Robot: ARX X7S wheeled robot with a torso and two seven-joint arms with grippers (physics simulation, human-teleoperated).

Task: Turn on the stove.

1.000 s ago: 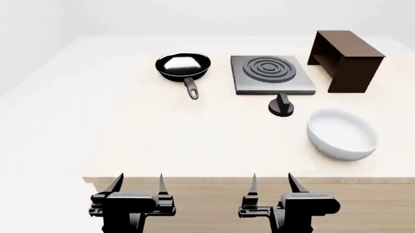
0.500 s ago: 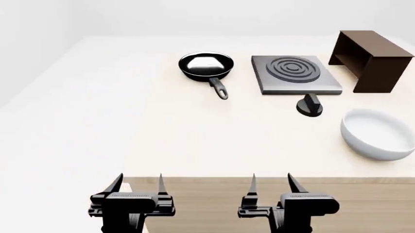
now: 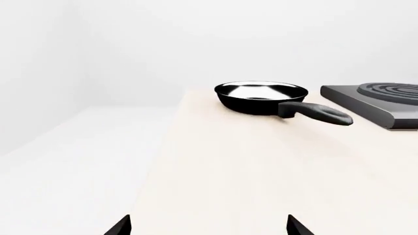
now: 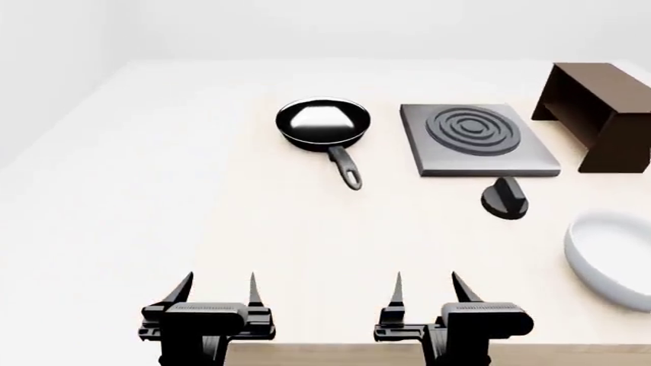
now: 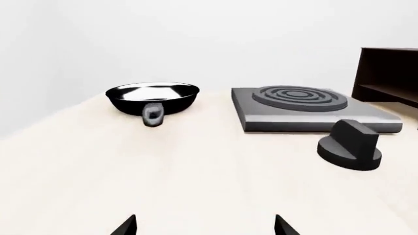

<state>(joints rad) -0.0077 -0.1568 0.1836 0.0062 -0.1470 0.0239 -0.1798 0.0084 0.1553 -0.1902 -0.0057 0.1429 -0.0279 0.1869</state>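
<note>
The stove (image 4: 478, 140) is a flat dark grey slab with coil rings, at the table's far right in the head view. Its black ridged knob (image 4: 505, 198) stands on the table just in front of it. Both show in the right wrist view, the stove (image 5: 307, 110) and the knob (image 5: 350, 145). The stove's edge shows in the left wrist view (image 3: 379, 100). My left gripper (image 4: 218, 293) and right gripper (image 4: 425, 293) are open and empty over the table's near edge, far short of the knob.
A black frying pan (image 4: 323, 123) sits left of the stove, handle toward me. A tall dark brown box (image 4: 600, 114) stands right of the stove. A white bowl (image 4: 615, 259) lies at the right edge. The pale table (image 4: 254, 229) ends at left.
The view has moved forward and left: the table's objects shifted right and nearer, the bowl is now cut off at the right edge. Both grippers keep their place in the view, still open.
</note>
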